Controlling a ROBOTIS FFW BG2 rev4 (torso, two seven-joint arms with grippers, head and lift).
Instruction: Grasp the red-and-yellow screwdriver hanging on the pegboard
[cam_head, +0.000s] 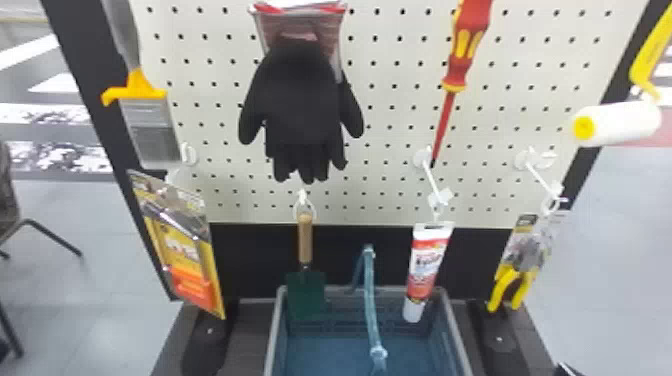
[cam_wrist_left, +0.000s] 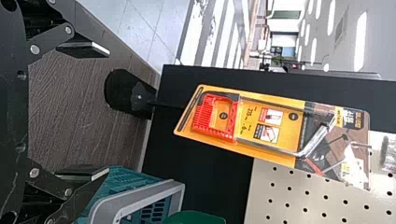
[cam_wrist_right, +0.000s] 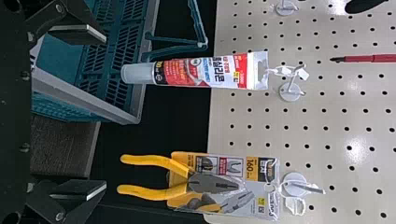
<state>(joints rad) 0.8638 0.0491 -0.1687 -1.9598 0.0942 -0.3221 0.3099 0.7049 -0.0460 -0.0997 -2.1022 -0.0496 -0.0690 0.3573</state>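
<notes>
The red-and-yellow screwdriver (cam_head: 470, 27) is on the upper right part of the pegboard (cam_head: 395, 107) in the head view, red shaft pointing down and its top cut off by the picture edge. Its dark tip ends beside a white hook. In the right wrist view, the red shaft of the screwdriver (cam_wrist_right: 369, 59) enters from the right edge, well away from my right gripper (cam_wrist_right: 100, 111), whose two fingers stand wide apart with nothing between them. My left gripper (cam_wrist_left: 103, 112) is also open and empty in the left wrist view, facing the yellow saw package.
Black gloves (cam_head: 302, 102) hang left of the screwdriver, a paint roller (cam_head: 617, 122) to its right. Below hang a white-and-red tube (cam_head: 427, 265), yellow-handled pliers (cam_head: 510, 287), a trowel (cam_head: 306, 295) and the saw package (cam_head: 182, 250). A basket (cam_head: 274, 330) stands beneath.
</notes>
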